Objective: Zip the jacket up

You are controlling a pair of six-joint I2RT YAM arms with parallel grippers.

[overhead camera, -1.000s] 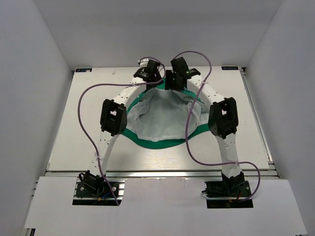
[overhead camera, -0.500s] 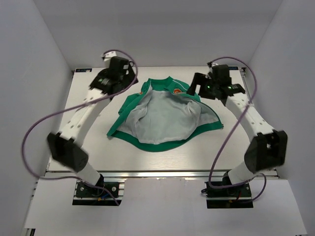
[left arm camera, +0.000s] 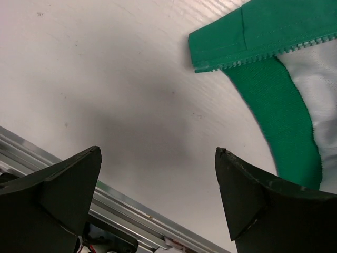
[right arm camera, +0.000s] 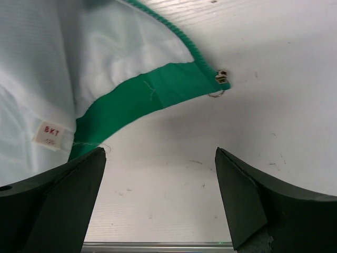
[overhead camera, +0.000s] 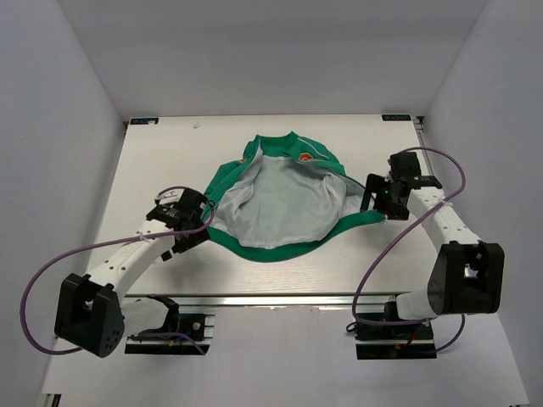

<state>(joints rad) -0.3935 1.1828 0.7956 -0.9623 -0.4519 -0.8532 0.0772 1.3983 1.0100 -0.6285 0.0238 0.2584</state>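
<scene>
The jacket lay open in the middle of the table, grey lining up. Its collar pointed to 12 o'clock and its green ribbed hem curved round at 6 o'clock. An orange patch showed just below the collar, on a flap folded outward.

The left arm reached in from 8 o'clock, and the left jaws sat low beside the jacket's 9 o'clock corner. In the left wrist view the fingers stood wide apart with only bare table between them. The green hem corner and its row of zipper teeth lay ahead of them towards 1 o'clock, not touched. A metal rail ran along the table edge at 6 o'clock.

The right arm came in from 3 o'clock, and the right jaws were near the jacket's other front corner. In the right wrist view those fingers were also spread and held nothing. The zipper slider with its small ring pull rested on the table at the tip of the hem. It was beyond the fingertips at 12 o'clock. A white size label was sewn to the lining at 9 o'clock.
</scene>
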